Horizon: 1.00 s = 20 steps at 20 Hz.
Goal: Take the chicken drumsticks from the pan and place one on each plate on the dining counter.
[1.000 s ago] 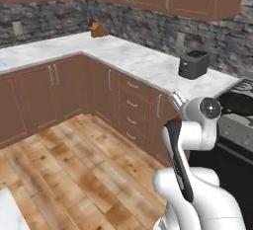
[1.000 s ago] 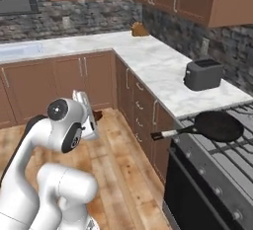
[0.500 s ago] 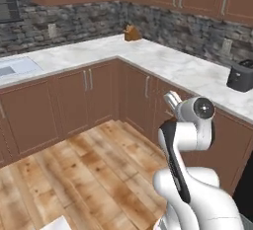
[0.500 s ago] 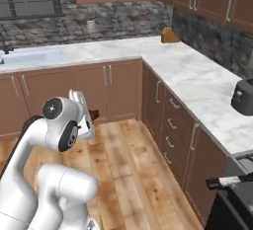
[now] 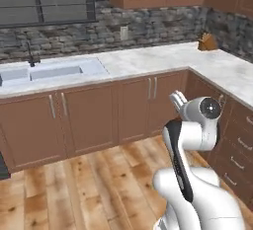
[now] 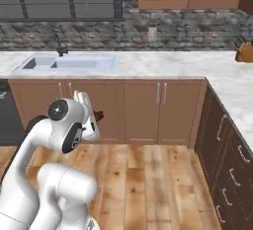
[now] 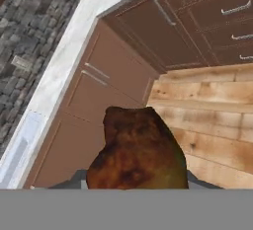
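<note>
Change: we see the whole scene swung since the earlier frames; the dark toaster and the black pan with the stove have left both base views, and a sink now sits in them. That is the camera turning with the base, not the things moving.
Drumstick: a brown, golden-edged roasted chicken drumstick (image 7: 136, 150) fills the lower centre of the hand view; in the right base view a small brown bit (image 6: 98, 116) pokes out left of centre.
Tool: the tool (image 6: 91, 120) is clenched on that drumstick, held up over the wooden plank floor (image 5: 99, 184).
Table: a white grey-veined marble worktop (image 5: 143, 58) crosses the middle of the left base view, with a pale sunken sink (image 5: 52, 71) at its left and a wooden knife block (image 5: 207, 41) at the upper right.
Edges: brown wood cabinet fronts (image 6: 148, 110) stand under the marble; a second run of drawers (image 6: 227, 174) lines the right edge of the right base view.
Open room: bare floor spreads across the lower centre between the two cabinet runs.
</note>
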Tool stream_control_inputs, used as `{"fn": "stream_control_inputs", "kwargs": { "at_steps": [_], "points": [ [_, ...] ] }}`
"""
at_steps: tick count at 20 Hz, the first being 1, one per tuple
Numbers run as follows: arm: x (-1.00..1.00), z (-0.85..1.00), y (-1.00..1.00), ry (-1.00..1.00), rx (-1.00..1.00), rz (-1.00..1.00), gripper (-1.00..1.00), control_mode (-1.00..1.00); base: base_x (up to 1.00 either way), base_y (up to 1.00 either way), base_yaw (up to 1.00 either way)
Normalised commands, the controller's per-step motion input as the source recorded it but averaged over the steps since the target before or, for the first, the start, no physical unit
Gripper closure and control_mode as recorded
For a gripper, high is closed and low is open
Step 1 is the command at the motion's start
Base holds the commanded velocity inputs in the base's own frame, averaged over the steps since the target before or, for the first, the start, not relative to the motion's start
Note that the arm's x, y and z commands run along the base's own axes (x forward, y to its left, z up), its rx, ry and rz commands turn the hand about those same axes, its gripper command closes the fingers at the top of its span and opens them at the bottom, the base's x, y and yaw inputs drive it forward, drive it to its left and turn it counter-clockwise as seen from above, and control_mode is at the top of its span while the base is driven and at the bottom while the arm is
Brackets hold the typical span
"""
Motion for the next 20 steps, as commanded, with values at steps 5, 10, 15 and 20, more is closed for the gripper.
{"fn": "stream_control_inputs", "kwargs": {
  "at_steps": [5, 10, 15, 20],
  "points": [
    [0.0, 0.0, 0.0, 0.0, 0.0, 0.0, 1.0, 1.0, 0.58, -0.18, 0.85],
    [0.0, 0.0, 0.0, 0.0, 0.0, 0.0, 1.0, 1.0, 0.34, -0.18, 0.93],
    [0.0, 0.0, 0.0, 0.0, 0.0, 0.0, 1.0, 1.0, 0.21, -0.38, 0.87],
    [0.0, 0.0, 0.0, 0.0, 0.0, 0.0, 1.0, 1.0, 0.19, -0.72, 0.75]
  ]
}}
